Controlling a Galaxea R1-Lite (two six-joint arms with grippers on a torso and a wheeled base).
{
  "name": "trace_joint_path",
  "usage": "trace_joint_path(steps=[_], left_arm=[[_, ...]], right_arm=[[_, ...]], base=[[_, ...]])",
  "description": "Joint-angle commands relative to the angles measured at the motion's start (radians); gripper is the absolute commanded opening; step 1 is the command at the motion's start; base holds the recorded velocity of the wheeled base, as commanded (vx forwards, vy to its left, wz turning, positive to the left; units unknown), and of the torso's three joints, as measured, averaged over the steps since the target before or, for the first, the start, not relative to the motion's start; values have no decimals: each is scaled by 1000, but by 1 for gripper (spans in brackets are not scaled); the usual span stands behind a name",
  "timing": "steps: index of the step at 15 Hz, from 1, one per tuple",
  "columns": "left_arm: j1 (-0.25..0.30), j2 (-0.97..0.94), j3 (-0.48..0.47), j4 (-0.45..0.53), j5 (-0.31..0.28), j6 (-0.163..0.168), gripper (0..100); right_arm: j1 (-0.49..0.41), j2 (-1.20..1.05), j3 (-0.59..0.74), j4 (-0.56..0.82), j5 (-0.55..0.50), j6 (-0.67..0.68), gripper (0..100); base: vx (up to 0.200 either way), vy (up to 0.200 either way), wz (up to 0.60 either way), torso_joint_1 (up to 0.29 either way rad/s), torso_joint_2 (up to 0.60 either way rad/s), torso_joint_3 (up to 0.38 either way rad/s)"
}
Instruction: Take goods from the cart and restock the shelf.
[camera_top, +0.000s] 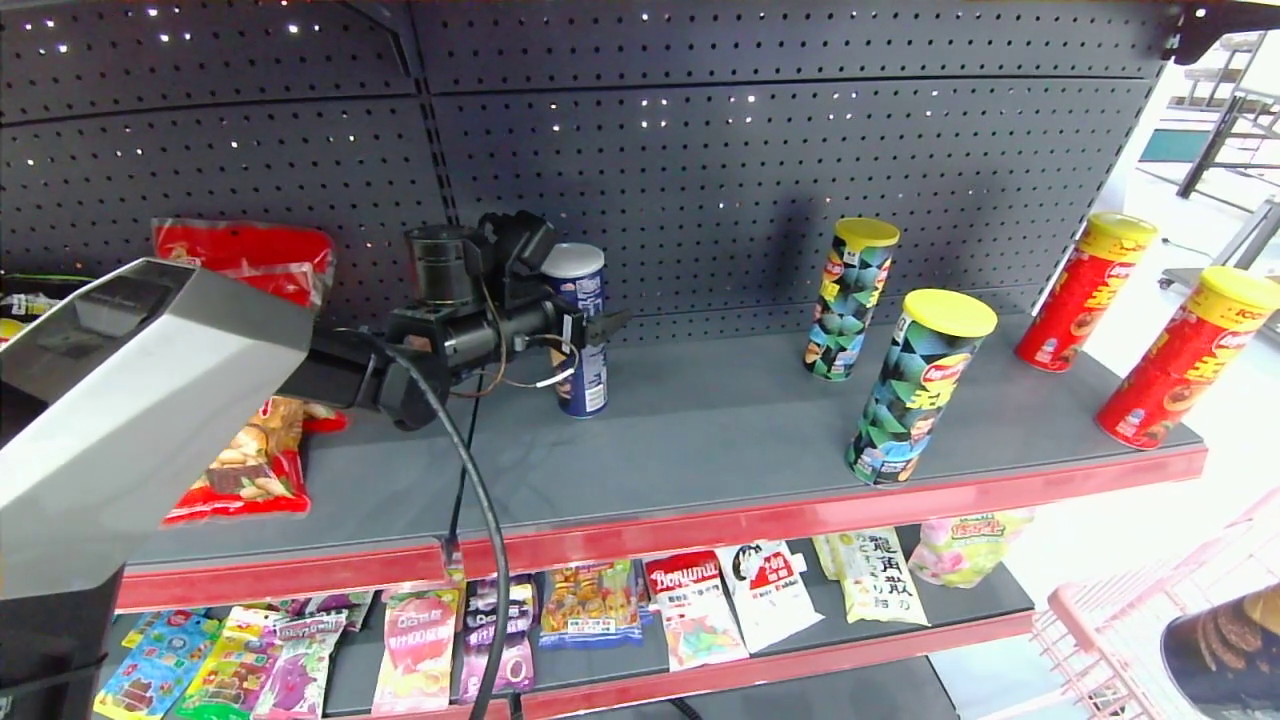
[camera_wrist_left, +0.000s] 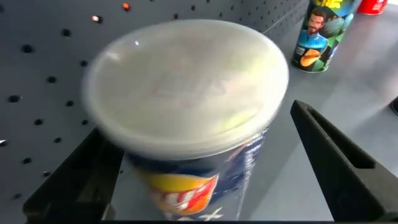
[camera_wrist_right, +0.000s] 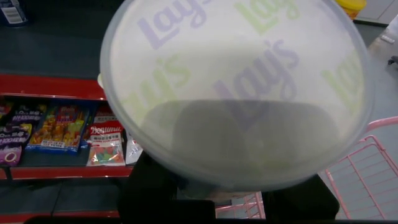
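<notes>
A blue chip can (camera_top: 580, 330) with a white lid (camera_wrist_left: 186, 87) stands upright at the back of the grey shelf (camera_top: 700, 430). My left gripper (camera_top: 590, 335) (camera_wrist_left: 205, 168) is open around it, one finger on each side; one finger (camera_wrist_left: 329, 162) shows a gap to the can's wall. Low on the right, over the pink cart (camera_top: 1120, 640), my right gripper (camera_wrist_right: 227, 190) is shut on a dark chip can (camera_top: 1225, 640), whose white lid (camera_wrist_right: 236, 87) sits close to the wrist camera.
Two green-black cans (camera_top: 852, 298) (camera_top: 920, 385) and two red cans (camera_top: 1085, 290) (camera_top: 1180, 355) stand on the shelf's right half. Red snack bags (camera_top: 250, 450) lean at the left. Bare shelf lies between the blue can and the green-black ones. Candy packets (camera_top: 690, 605) fill the lower shelf.
</notes>
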Motion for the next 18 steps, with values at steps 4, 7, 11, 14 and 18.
trace_joint_path(steps=[4,7,11,14,18], left_arm=[[-5,13,1,-1,15,-1,0],[-3,5,19,-1,18,-3,0],[-5,-71,83,7,100,-21,0],[-6,-172,189,4,161,-55,0],[-41,-303,340,-4,231,-110,0]], right_arm=[[0,0,0,-1,0,-1,0],[0,0,0,1,0,-1,0],[0,0,2,1,0,-1,0],[0,0,3,1,0,-1,0],[0,0,5,1,-3,-1,0]], base=[[0,0,0,0,0,0],[0,0,0,0,0,0],[0,0,0,0,0,0],[0,0,0,0,0,0],[0,0,0,0,0,0]])
